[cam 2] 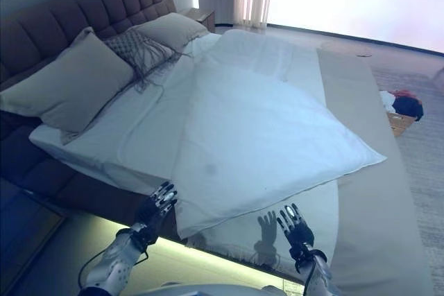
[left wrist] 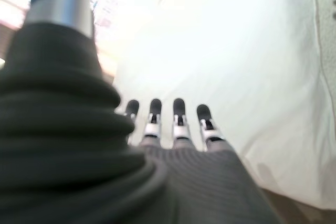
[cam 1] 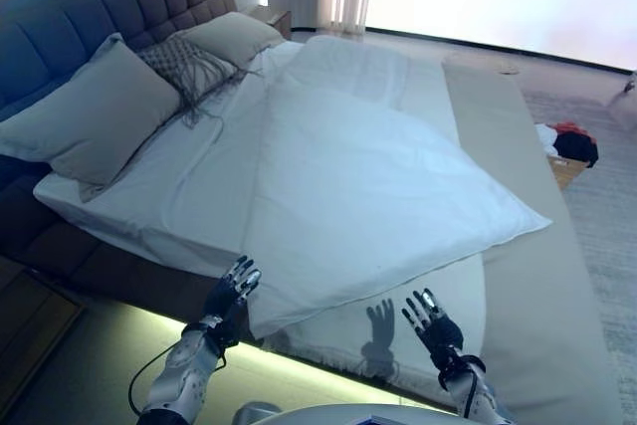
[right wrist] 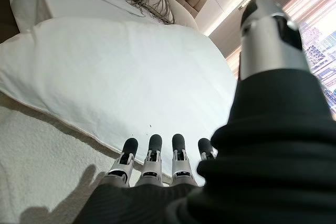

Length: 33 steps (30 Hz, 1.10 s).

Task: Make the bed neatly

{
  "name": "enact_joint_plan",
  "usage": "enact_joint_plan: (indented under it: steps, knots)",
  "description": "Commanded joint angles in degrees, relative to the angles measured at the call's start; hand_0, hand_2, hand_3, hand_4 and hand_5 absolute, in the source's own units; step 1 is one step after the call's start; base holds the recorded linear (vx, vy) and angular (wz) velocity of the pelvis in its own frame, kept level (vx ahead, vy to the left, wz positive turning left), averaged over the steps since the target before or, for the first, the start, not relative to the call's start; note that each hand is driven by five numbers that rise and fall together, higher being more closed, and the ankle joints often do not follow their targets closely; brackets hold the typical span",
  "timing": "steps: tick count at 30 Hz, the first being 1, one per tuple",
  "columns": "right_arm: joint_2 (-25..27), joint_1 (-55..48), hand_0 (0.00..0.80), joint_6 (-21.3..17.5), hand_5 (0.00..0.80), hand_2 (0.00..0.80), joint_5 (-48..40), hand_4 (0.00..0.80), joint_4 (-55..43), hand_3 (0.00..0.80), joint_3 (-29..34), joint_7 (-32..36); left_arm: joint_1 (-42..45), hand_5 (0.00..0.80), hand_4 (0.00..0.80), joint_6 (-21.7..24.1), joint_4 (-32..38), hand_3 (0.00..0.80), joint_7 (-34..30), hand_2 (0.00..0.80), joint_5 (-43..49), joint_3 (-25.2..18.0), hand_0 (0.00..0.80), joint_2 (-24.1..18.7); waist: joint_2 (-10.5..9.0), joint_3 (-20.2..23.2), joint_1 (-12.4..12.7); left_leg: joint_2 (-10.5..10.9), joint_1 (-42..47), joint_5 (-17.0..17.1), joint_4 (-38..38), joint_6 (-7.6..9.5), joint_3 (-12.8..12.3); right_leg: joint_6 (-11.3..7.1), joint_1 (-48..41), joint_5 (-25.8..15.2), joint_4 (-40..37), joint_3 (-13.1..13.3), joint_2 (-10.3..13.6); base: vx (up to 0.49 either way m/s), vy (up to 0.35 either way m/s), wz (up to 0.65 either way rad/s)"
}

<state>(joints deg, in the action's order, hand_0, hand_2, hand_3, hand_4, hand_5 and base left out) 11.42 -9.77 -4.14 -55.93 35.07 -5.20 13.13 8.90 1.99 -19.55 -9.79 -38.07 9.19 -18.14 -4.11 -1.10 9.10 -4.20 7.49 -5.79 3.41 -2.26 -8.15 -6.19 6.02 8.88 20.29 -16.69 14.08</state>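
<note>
A white duvet [cam 1: 368, 186] lies crooked across the bed, one corner sticking out toward the right edge and its near edge hanging by the bed's side. White sheet [cam 1: 189, 186] shows beside it on the left. My left hand [cam 1: 231, 294] hovers open near the duvet's lower left corner, fingers straight. My right hand [cam 1: 431, 322] is open too, held above the cream blanket [cam 1: 528, 296] just below the duvet's near edge. Neither hand holds anything. In the wrist views the duvet [right wrist: 115, 72] lies past each hand's straight fingers [left wrist: 177, 119].
Two beige pillows [cam 1: 95, 111] and a fringed patterned cushion [cam 1: 189, 65] lean on the grey tufted headboard [cam 1: 109, 7]. A box with clothes [cam 1: 569, 151] stands on the floor at the right. A wooden nightstand [cam 1: 30, 320] stands at the lower left.
</note>
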Motion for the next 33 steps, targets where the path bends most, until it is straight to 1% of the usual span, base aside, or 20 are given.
enact_joint_plan:
  steps: [1,4,6,8,9,10,13,14,15,18,19,20,22,25,26,28,29,30,31,33]
  knots:
    - [-1.39,2.03,0.000,-1.34,0.000,0.000,-2.07,0.000,0.26,0.000,0.63,0.29,-0.62,0.000,0.000,2.85,3.86,0.000,-2.82,0.000,1.65,-3.40,0.000,-1.44,-3.52,-1.37,0.66,3.70,-2.73,-0.47,3.19,4.46,-1.52,-2.63,-7.25,-14.03,-16.15,-2.42,-1.97,0.030,-0.258,-0.02]
    - [-0.52,0.69,0.000,-1.19,0.000,0.000,-1.44,0.000,0.11,0.000,1.44,1.50,0.71,0.000,0.000,2.42,4.30,0.000,-3.29,0.000,0.90,-3.74,0.000,-1.05,-3.82,-1.97,0.35,3.15,-4.60,-1.66,7.32,4.03,-2.24,-1.41,-7.13,-12.32,-15.38,-2.57,-3.21,-0.002,-0.261,-0.02]
    - [0.38,0.34,0.000,-1.25,0.000,0.000,-0.97,0.000,-0.13,0.000,1.32,2.57,1.16,0.000,0.000,2.39,4.36,0.000,-3.11,0.000,0.29,-3.96,0.000,-0.77,-4.35,-2.94,0.30,2.81,-6.96,-3.67,14.17,4.04,-2.54,-0.01,-6.55,-10.93,-13.87,-3.43,-3.31,-0.028,-0.249,0.05]
    - [1.22,0.00,0.000,-1.34,0.000,0.000,-0.61,0.000,-0.50,0.000,1.19,3.10,1.83,0.000,0.000,2.83,4.03,0.000,-3.24,0.000,0.36,-4.04,0.000,-0.30,-4.11,-3.96,0.50,2.04,-10.10,-1.15,21.48,3.12,-1.63,1.77,-6.58,-9.44,-12.76,-4.01,-3.92,0.024,-0.197,0.07]
    - [1.86,-0.12,0.000,-1.07,0.000,0.000,-0.56,0.000,-1.07,0.000,1.13,2.84,2.43,0.000,0.000,3.19,3.87,0.000,-3.45,0.000,0.20,-4.00,0.000,0.08,-3.23,-4.59,0.87,0.99,-11.85,0.86,25.55,1.44,-0.48,2.02,-7.47,-8.22,-12.30,-3.71,-5.14,0.054,-0.147,0.08]
    - [2.37,-0.08,0.000,-0.84,0.000,0.000,-0.46,0.000,-1.62,0.000,1.09,2.57,2.86,0.000,0.000,3.42,4.05,0.000,-3.38,0.000,0.23,-3.81,0.000,0.46,-2.83,-5.07,1.10,0.33,-13.19,3.05,26.41,0.74,-0.23,2.52,-7.91,-8.10,-12.37,-4.06,-5.61,0.056,-0.116,0.05]
    - [3.54,0.30,0.000,-0.77,0.000,0.000,-1.94,0.000,-3.22,0.000,0.46,3.31,4.48,0.000,0.000,4.38,4.85,0.000,-2.97,0.000,-0.12,-3.78,0.000,0.37,-1.38,-5.80,1.65,-2.68,-14.28,10.10,19.81,-2.26,1.53,3.13,-9.22,-7.39,-13.80,-4.11,-7.61,0.036,-0.037,0.06]
    - [3.72,0.52,0.000,-0.73,0.000,0.000,-2.13,0.000,-3.55,0.000,0.38,3.04,4.73,0.000,0.000,4.68,4.64,0.000,-3.09,0.000,-0.16,-3.98,0.000,0.36,-0.89,-5.84,1.84,-3.55,-14.97,14.11,15.58,-2.47,1.75,3.63,-9.13,-8.06,-14.48,-4.68,-7.97,0.099,0.069,0.08]
    - [3.95,0.66,0.000,-0.58,0.000,0.000,-2.35,0.000,-3.93,0.000,0.26,2.41,5.04,0.000,0.000,4.75,4.15,0.000,-3.54,0.000,-0.05,-4.58,0.000,0.48,0.18,-5.62,2.21,-5.28,-15.28,17.63,10.22,-3.84,3.02,3.65,-9.93,-7.42,-15.12,-4.39,-8.94,0.140,0.119,0.12]
    - [3.82,0.35,0.000,0.40,0.000,0.000,-2.23,0.000,-5.80,0.000,0.54,0.25,5.18,0.000,0.000,3.86,2.43,0.000,-4.40,0.000,1.19,-5.05,0.000,1.42,2.77,-4.64,2.55,-9.32,-15.53,23.30,1.56,-6.36,4.50,3.77,-11.48,-5.03,-14.75,-4.30,-9.26,0.282,0.202,0.15]
    - [3.78,0.10,0.000,0.54,0.000,0.000,-2.08,0.000,-6.32,0.000,0.61,-0.14,5.24,0.000,0.000,3.44,2.36,0.000,-4.60,0.000,1.44,-5.12,0.000,1.64,3.18,-4.47,2.51,-9.73,-15.35,23.61,0.82,-6.66,4.58,3.75,-11.57,-4.61,-14.37,-4.38,-8.99,0.317,0.279,0.28]
    - [3.66,-0.32,0.000,0.87,0.000,0.000,-1.75,0.000,-7.15,0.000,0.76,-0.64,5.50,0.000,0.000,3.04,1.96,0.000,-5.09,0.000,1.97,-5.20,0.000,2.05,3.90,-4.15,2.36,-10.35,-14.97,23.78,-0.11,-6.95,4.80,3.69,-11.50,-3.89,-13.40,-4.50,-8.36,0.270,0.286,0.29]
    - [3.17,-0.95,0.000,1.36,0.000,0.000,-0.86,0.000,-8.44,0.000,0.98,-1.52,6.15,0.000,0.000,2.60,1.60,0.000,-5.74,0.000,2.40,-5.38,0.000,2.59,4.89,-3.84,1.87,-10.62,-13.91,22.52,-0.38,-7.00,4.94,3.51,-10.93,-2.72,-11.02,-4.38,-6.73,0.276,0.302,0.08]
    - [2.19,-2.86,0.000,1.69,0.000,0.000,0.59,0.000,-9.67,0.000,1.69,-1.83,7.22,0.000,0.000,1.74,1.78,0.000,-7.12,0.000,2.42,-6.06,0.000,2.48,5.73,-3.59,0.77,-9.46,-11.58,17.92,0.28,-6.48,4.70,2.18,-10.19,-1.61,-7.19,-3.11,-2.93,0.298,0.306,0.02]
    - [2.00,-3.31,0.000,1.45,0.000,0.000,0.92,0.000,-9.65,0.000,2.01,-1.95,7.13,0.000,0.000,1.55,2.05,0.000,-7.53,0.000,2.15,-6.05,0.000,2.37,5.67,-3.55,0.14,-8.43,-10.82,14.57,1.04,-5.64,3.52,1.28,-9.85,-1.63,-5.94,-2.81,-0.85,0.264,0.320,-0.07]
    - [1.65,-3.54,0.000,0.77,0.000,0.000,0.99,0.000,-9.34,0.000,2.26,-2.29,6.60,0.000,0.000,1.05,3.15,0.000,-7.59,0.000,1.98,-5.64,0.000,1.71,5.56,-3.63,-0.50,-6.77,-10.26,11.00,2.45,-4.25,2.35,-0.18,-9.21,-1.65,-4.01,-2.29,2.22,0.258,0.350,-0.09]
    - [0.96,-3.79,0.000,0.44,0.000,0.000,1.73,0.000,-9.18,0.000,2.82,-2.68,6.28,0.000,0.000,0.68,4.17,0.000,-7.40,0.000,2.22,-5.22,0.000,1.02,5.53,-3.70,-0.63,-5.29,-10.45,9.23,3.96,-3.02,2.43,-1.24,-8.94,-1.44,-2.07,-1.61,4.66,0.286,0.343,0.03]
    - [0.60,-4.32,0.000,0.51,0.000,0.000,2.10,0.000,-9.21,0.000,3.17,-3.05,6.38,0.000,0.000,0.57,4.61,0.000,-7.11,0.000,2.59,-4.99,0.000,0.62,5.36,-3.64,-0.40,-3.80,-10.83,7.77,5.70,-2.00,3.19,-1.43,-9.03,-1.91,-0.66,-1.07,6.65,0.314,0.326,0.10]
    - [0.24,-4.76,0.000,0.92,0.000,0.000,2.33,0.000,-9.47,0.000,3.72,-3.32,6.46,0.000,0.000,0.53,4.97,0.000,-6.41,0.000,2.75,-4.64,0.000,0.25,4.96,-3.46,-0.34,-2.34,-11.37,6.51,7.42,-0.92,2.97,-2.01,-9.49,-3.79,0.11,-0.19,8.44,0.327,0.290,0.09]
    - [-0.67,-5.56,0.000,0.95,0.000,0.000,3.02,0.000,-11.16,0.000,3.15,-2.71,6.13,0.000,0.000,0.66,5.28,0.000,-4.24,0.000,2.23,-3.80,0.000,-0.42,4.51,-2.96,-0.39,1.12,-11.31,4.60,7.85,2.60,2.41,-2.80,-7.78,-10.62,4.71,1.95,12.57,0.297,0.320,0.00]
